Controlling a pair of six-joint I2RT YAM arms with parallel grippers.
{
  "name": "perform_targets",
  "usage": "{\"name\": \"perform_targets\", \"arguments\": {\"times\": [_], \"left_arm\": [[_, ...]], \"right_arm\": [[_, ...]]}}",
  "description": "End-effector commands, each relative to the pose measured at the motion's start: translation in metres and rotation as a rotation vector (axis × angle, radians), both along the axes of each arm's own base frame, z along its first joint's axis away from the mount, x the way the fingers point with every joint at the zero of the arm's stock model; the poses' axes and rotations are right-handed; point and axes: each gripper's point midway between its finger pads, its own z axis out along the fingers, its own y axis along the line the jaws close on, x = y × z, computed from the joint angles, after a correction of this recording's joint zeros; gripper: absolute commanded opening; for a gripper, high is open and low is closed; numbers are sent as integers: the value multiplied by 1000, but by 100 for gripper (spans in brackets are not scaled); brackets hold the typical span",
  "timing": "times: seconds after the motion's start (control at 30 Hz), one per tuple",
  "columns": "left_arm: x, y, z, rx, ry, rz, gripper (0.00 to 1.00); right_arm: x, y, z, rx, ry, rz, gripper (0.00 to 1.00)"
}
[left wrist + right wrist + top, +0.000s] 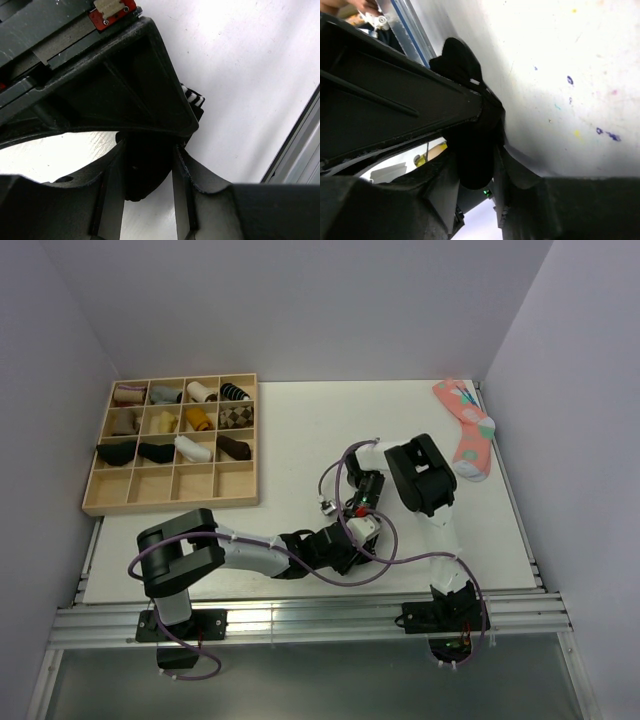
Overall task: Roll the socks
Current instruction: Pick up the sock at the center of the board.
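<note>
A black sock (142, 172) is bunched between the fingers of my left gripper (148, 150), which is shut on it; its white-striped cuff (194, 97) peeks out behind the other arm's black body. The same black sock (475, 160) fills the gap of my right gripper (475, 152), pressed against both fingers, and a fold of it (457, 62) sticks out beyond. In the top view the left gripper (342, 546) and the right gripper (362, 524) meet nose to nose near the table's front middle, hiding the sock.
A wooden compartment tray (170, 502) with several rolled socks stands at the back left. A pink patterned sock (468, 435) lies at the back right. The metal rail (300, 150) runs along the table's front edge, close to both grippers.
</note>
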Motion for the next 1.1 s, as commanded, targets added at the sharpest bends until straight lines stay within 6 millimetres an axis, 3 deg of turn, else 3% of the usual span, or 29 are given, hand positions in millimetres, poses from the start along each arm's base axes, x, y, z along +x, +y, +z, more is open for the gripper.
{"name": "perform_targets", "arguments": {"times": [0.0, 0.13, 0.37, 0.67, 0.87, 1.07], "left_arm": [[-46, 45, -70, 237, 193, -45, 0], [-46, 49, -74, 246, 209, -9, 0], [-40, 57, -80, 266, 211, 68, 0], [-32, 67, -78, 237, 213, 193, 0], [-17, 77, -70, 205, 177, 316, 0], [-4, 84, -53, 156, 148, 398, 0]], "right_arm": [[16, 16, -4, 108, -91, -48, 41], [21, 17, -1, 128, -116, -82, 52], [44, 11, 11, 128, -221, -166, 60], [96, -1, 30, 89, -461, -367, 61], [118, -13, 40, 71, -547, -470, 61], [123, -17, 51, 80, -590, -499, 61]]}}
